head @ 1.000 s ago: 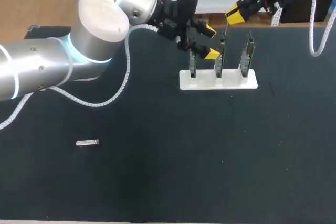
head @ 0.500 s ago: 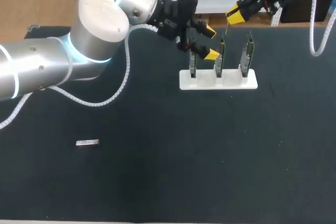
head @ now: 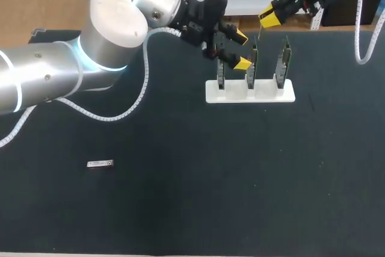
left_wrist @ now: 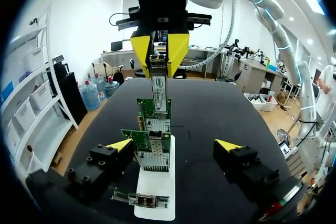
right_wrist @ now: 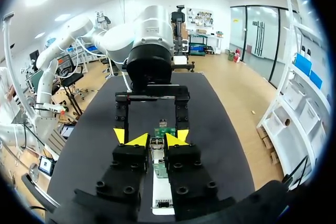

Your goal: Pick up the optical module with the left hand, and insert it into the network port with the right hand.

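— Over the network cards (left_wrist: 144, 140), how far along are we?
— Partway, I'd say: my right claw (left_wrist: 158, 69) grips the optical module (left_wrist: 159, 93) above them, uninserted; my left claw (head: 242, 49) sits released around them.

Bright, even overhead light fills the head view. The dark counter (head: 180, 209) swallows nearly all shadow. The left arm (head: 114, 22) carries broad white glare on its silver shell, and the white stand (head: 264, 94) is close to blown out. In the wrist views ceiling panels light the scene from above, and straight lines bow toward the black rim. In the left wrist view the optical module (left_wrist: 159, 90) catches a pale highlight. The right pincer (right_wrist: 156, 139) has evenly lit yellow tips, its black body below in shade.
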`<state>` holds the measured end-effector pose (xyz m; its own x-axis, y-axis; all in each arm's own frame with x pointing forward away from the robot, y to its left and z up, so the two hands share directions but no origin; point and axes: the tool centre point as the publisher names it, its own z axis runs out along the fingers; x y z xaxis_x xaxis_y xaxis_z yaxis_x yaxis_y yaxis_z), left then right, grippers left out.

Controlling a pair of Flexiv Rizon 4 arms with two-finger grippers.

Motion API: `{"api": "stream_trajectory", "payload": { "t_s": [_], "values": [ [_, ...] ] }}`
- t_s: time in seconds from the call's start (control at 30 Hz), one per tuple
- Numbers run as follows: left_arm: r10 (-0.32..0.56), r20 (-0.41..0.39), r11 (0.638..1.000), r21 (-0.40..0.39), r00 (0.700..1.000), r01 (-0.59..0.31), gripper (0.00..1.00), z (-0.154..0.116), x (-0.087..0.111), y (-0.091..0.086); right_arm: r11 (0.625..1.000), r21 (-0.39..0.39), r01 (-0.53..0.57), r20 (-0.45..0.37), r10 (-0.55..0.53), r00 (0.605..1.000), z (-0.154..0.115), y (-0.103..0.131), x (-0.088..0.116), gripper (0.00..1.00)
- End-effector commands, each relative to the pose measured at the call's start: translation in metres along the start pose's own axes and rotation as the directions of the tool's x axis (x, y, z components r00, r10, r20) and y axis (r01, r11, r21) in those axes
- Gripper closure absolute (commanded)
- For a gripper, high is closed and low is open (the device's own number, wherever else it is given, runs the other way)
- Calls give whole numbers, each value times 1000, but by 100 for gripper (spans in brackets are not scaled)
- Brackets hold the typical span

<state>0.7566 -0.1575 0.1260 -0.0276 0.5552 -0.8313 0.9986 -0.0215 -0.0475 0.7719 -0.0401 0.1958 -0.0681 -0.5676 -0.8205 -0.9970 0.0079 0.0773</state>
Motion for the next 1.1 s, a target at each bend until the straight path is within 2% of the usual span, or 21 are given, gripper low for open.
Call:
{"api": "stream_trajectory", "payload": {
  "t_s": [0.03, 0.3, 1.1],
  "values": [
    [-1, -6, 1000, 6, 1000, 1, 0, 1, -1, 3, 1000, 0, 0, 3, 0, 1000, 0, 0, 0, 100],
    [-6, -42, 1000, 6, 999, 7, 0, 0, 3, 2, 1000, -2, 1, 7, -1, 1000, 0, 0, 1, 100],
    [-7, -42, 1000, 3, 999, 8, 0, -1, 4, 3, 1000, -16, 6, 15, -6, 1000, 5, -4, 0, 100]
  ]
}}
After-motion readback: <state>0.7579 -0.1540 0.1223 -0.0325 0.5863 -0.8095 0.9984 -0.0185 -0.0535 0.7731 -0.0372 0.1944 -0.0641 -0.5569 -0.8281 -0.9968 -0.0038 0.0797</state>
